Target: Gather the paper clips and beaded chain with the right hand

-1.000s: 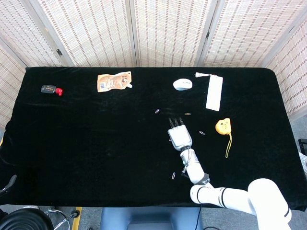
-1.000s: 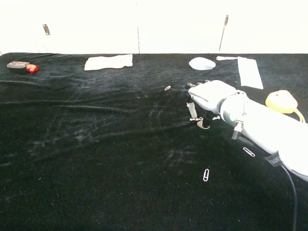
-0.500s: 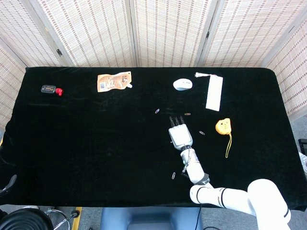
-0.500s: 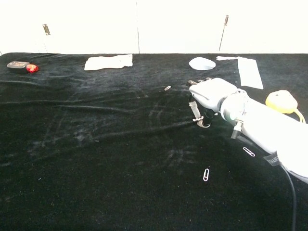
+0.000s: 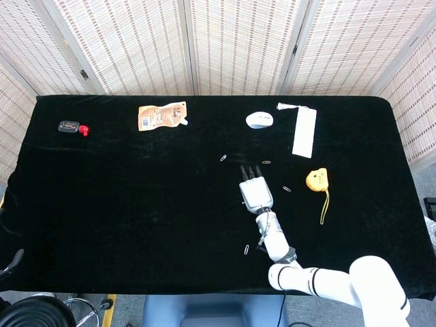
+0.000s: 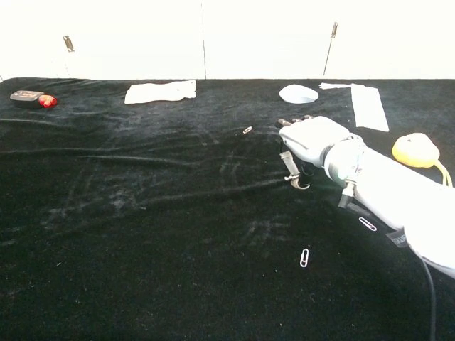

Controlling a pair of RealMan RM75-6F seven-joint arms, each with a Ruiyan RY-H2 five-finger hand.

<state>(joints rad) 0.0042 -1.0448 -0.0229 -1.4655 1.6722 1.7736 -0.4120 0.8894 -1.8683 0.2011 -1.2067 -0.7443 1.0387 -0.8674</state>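
A long table covered in black cloth (image 5: 122, 191) fills both views, with woven screens behind it. The robot's right hand (image 5: 254, 191) reaches out over the middle-right of the cloth, palm down, dark fingertips (image 5: 249, 169) pointing toward the far edge. In the chest view the same hand (image 6: 311, 142) sits low over the cloth with its thumb angled down to the surface; nothing can be seen held in it, though whether the fingers are spread or curled cannot be told from either view.

Five paper clips lie scattered around the hand, none touching it:
- a paper clip (image 5: 223, 158) lies beyond the fingertips, off toward the robot's left, also seen in the chest view (image 6: 247, 130);
- a second clip (image 5: 266, 162) lies just past the fingertips, slightly to the right;
- a third clip (image 5: 287, 189) lies beside the hand on its right, hidden behind the arm in the chest view (image 6: 367, 224);
- a fourth clip (image 5: 246, 249) lies back near the front edge, beside the forearm (image 6: 305, 258);
- a fifth clip lies by the forearm in the chest view, hidden by the arm in the head view.

A yellow tape measure on a cord strap (image 5: 324, 208) rests well to the right of the hand — the strap trails toward the front edge.

Elsewhere on the cloth: an orange pouch (image 5: 162, 116), a white round object (image 5: 259, 120), a white bookmark-like strip (image 5: 304, 131), and a small black and red item (image 5: 72, 127) at the far left. The left hand shows partly at the left edge of the head view.
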